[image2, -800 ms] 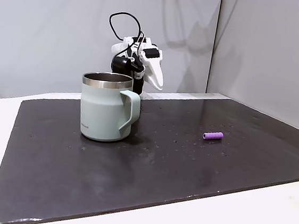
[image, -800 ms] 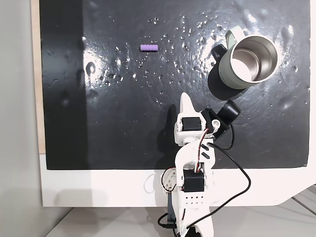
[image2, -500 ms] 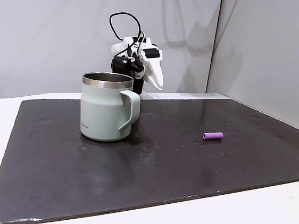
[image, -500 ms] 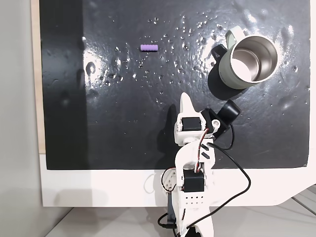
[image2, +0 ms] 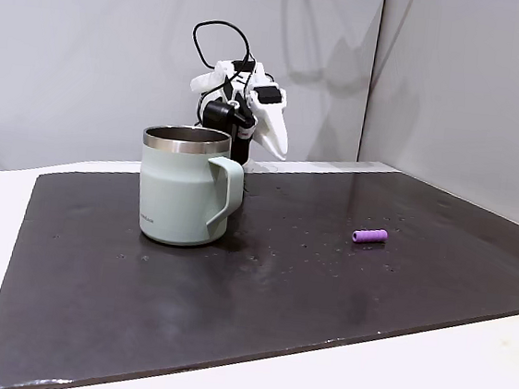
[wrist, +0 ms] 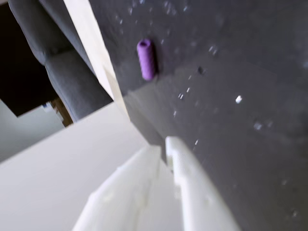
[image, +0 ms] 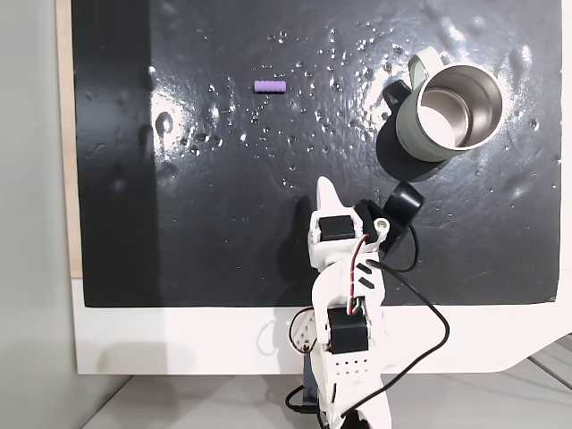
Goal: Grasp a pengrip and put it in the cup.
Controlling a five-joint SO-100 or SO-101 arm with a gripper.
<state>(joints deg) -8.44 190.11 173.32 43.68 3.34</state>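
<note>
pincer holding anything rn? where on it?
Nothing. The pincer is shut and empty; the pengrip lies apart on the mat.

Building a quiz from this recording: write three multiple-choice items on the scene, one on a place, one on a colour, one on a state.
1. Where does the pengrip lie?
A. inside the cup
B. on the dark mat
C. between the jaws

2. What colour is the cup outside?
A. pale green
B. red
C. black

3. How does the cup stand?
A. tipped on its side
B. upside down
C. upright, mouth open

Answers: 1 B, it rests on the mat, apart from cup and gripper. 2 A, its wall is sage green. 3 C, its steel rim faces up.
</note>
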